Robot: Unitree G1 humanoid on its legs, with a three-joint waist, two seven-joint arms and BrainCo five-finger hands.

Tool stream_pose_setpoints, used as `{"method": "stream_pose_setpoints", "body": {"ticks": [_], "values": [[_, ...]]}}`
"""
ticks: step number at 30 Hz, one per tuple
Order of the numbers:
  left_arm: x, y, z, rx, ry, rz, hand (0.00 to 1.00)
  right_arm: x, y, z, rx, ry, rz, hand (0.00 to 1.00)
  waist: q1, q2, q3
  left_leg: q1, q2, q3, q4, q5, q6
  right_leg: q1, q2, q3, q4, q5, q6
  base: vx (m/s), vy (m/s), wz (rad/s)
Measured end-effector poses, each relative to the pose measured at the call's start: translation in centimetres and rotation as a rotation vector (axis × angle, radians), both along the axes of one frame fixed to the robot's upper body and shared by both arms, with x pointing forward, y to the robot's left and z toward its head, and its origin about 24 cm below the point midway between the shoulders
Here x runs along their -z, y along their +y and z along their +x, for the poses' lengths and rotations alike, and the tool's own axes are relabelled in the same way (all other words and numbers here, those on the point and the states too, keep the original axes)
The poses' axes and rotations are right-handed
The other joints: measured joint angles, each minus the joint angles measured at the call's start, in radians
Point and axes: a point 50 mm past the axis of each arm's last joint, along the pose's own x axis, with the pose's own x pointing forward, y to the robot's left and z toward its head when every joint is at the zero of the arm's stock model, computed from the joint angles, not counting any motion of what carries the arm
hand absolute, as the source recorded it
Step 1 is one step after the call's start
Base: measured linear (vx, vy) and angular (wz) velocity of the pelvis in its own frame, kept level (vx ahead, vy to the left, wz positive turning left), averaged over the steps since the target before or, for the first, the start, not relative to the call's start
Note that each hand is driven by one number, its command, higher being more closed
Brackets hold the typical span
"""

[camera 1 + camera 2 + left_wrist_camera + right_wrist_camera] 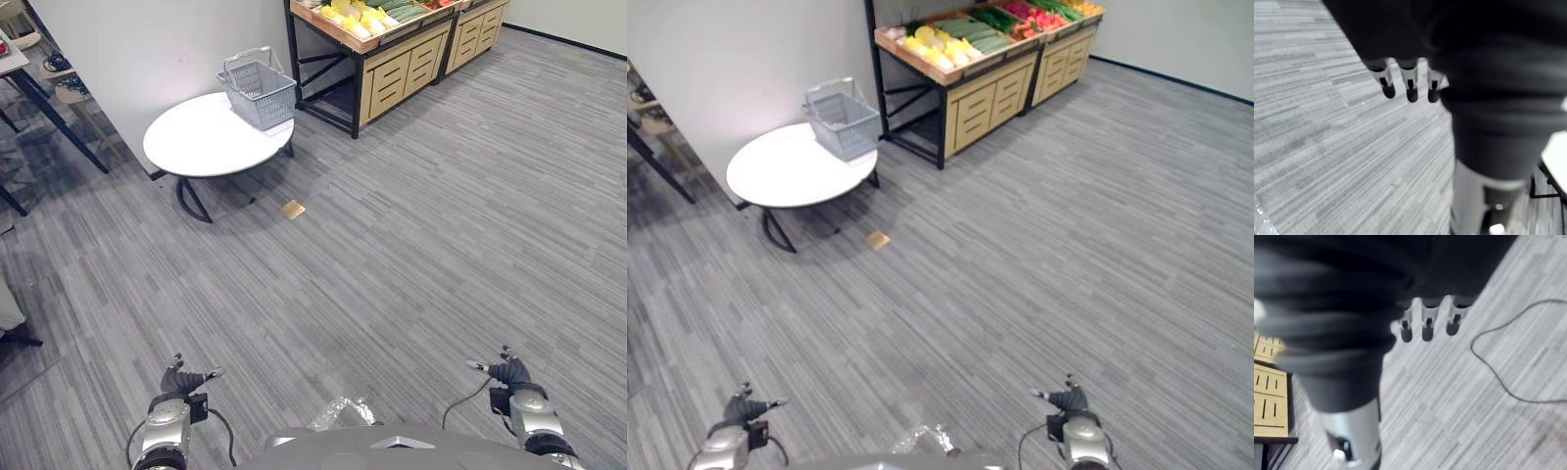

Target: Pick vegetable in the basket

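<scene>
Left wrist view: left hand (pixel 1410 81) slack | right eye view: vegetables (pixel 965 29), basket (pixel 844 123)

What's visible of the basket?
The basket is a grey mesh shopping basket, rectangular, plastic by the look, with thin handles raised above its rim. It stands upright on the far edge of the round white table, on the side towards the produce shelf. It looks empty; nothing but the table touches it.
</scene>
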Motion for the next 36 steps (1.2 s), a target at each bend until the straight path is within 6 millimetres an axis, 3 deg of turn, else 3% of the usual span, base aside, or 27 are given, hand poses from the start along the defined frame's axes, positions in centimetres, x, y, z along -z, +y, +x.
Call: {"method": "stream_pose_setpoints", "body": {"ticks": [9,14,16,18,19,21,23,26,27,28,30,31,33,35,36], "values": [[-0.3,0.0,0.3,0.007,-0.032,0.014,0.0,-0.8,-0.1,0.2,-0.012,-0.062,-0.028,0.0,-0.014,-0.001,0.001,-0.025,0.0,0.011,0.022,-0.006,-0.006,-0.024,-0.003,-0.009,0.028,-0.016,-0.003,-0.02,-0.011,0.03],[0.1,-0.7,0.0,-0.005,-0.028,-0.011,0.0,-0.3,-0.4,-1.3,0.014,-0.028,-0.025,0.0,-0.018,-0.002,0.003,-0.044,0.003,-0.003,0.044,-0.017,-0.008,-0.049,-0.004,-0.028,0.078,-0.048,-0.013,-0.04,-0.038,0.11],[0.1,-0.8,0.0,-0.003,-0.028,-0.015,0.0,-0.4,-0.4,-1.0,0.014,-0.037,-0.025,0.0,-0.018,-0.001,0.005,-0.113,0.012,0.005,0.159,-0.083,-0.02,-0.097,-0.001,-0.028,0.153,-0.089,-0.023,-0.03,-0.042,-0.05],[0.3,-0.9,-0.5,-0.008,-0.017,-0.019,0.0,-0.5,0.0,-0.7,-0.001,-0.042,-0.021,0.0,-0.012,0.007,0.029,-0.206,0.054,0.059,0.423,-0.152,-0.074,-0.103,0.011,-0.028,0.2,-0.142,-0.059,-0.02,-0.061,-0.05],[0.1,-1.3,0.0,-0.01,-0.049,-0.025,0.0,-0.5,0.3,-0.5,-0.021,-0.045,-0.023,0.0,-0.013,0.008,0.045,-0.309,0.098,0.109,0.675,-0.114,-0.069,-0.092,0.015,-0.028,0.222,-0.159,-0.063,-0.02,-0.043,-0.06],[0.3,-2.6,0.4,-0.008,-0.074,-0.054,0.0,-0.9,0.3,-0.3,-0.046,-0.065,-0.039,0.0,0.006,0.016,0.074,-0.422,0.161,0.134,0.944,-0.004,-0.055,-0.064,0.025,-0.012,0.247,-0.183,-0.084,0.04,0.004,-0.29],[0.6,-3.2,0.0,-0.015,-0.07,-0.078,0.0,-1.2,1.1,0.8,-0.083,-0.087,-0.036,0.0,0.018,0.018,0.075,-0.501,0.218,0.162,1.067,-0.006,-0.039,-0.045,0.019,0.028,0.274,-0.219,-0.087,0.2,0.078,-0.46],[0.8,-3.2,-0.4,-0.024,-0.064,-0.088,0.0,-1.7,1.1,2.2,-0.094,-0.114,-0.04,0.0,0.029,0.01,0.08,-0.527,0.203,0.192,0.858,-0.037,-0.066,-0.039,-0.026,0.096,0.269,-0.243,-0.066,0.29,0.152,-0.59],[0.8,-3.3,-0.5,-0.024,-0.061,-0.09,0.0,-1.7,0.6,2.3,-0.087,-0.108,-0.048,0.0,0.037,0.013,0.078,-0.521,0.182,0.204,0.659,-0.031,-0.068,-0.032,-0.053,0.116,0.253,-0.25,-0.055,0.36,0.231,-0.46],[0.7,-3.3,-0.2,-0.021,-0.07,-0.089,0.0,-1.4,-0.2,1.8,-0.073,-0.07,-0.054,0.0,0.039,0.022,0.075,-0.521,0.171,0.244,0.395,0.041,-0.069,-0.025,-0.074,0.122,0.216,-0.258,-0.032,0.39,0.255,-0.31],[0.8,-3.3,-0.2,-0.021,-0.069,-0.089,0.0,-1.0,-0.8,1.1,-0.06,-0.022,-0.056,0.0,0.046,0.044,0.069,-0.511,0.182,0.284,0.189,0.125,-0.068,0.006,-0.078,0.121,0.171,-0.266,-0.004,0.47,0.329,-0.13],[1.1,-3.1,-0.8,-0.027,-0.041,-0.089,0.0,-0.4,-0.6,0.7,-0.061,0.012,-0.039,0.0,0.051,0.036,0.068,-0.497,0.17,0.31,0.201,0.219,-0.011,0.043,-0.108,0.129,0.157,-0.284,0.012,0.53,0.367,-0.16],[1.3,-3.4,-0.7,-0.024,-0.031,-0.099,0.0,0.2,0.2,0.6,-0.06,0.031,-0.005,0.0,0.055,-0.011,0.059,-0.509,0.121,0.323,0.255,0.142,0.054,0.019,-0.152,0.14,0.232,-0.273,0.02,0.54,0.332,0.0],[1.5,-4.0,-0.4,-0.008,-0.029,-0.113,0.0,0.3,0.6,0.8,-0.061,0.027,0.005,0.0,0.051,-0.032,0.061,-0.486,0.088,0.326,0.284,0.082,0.08,-0.029,-0.172,0.148,0.4,-0.241,0.079,0.54,0.298,0.17],[1.5,-4.1,-0.5,-0.001,-0.022,-0.112,0.0,0.5,0.9,0.7,-0.06,0.032,0.015,0.0,0.053,-0.039,0.063,-0.439,0.072,0.326,0.286,0.048,0.092,-0.064,-0.174,0.158,0.546,-0.183,0.182,0.44,0.223,0.07]]}}
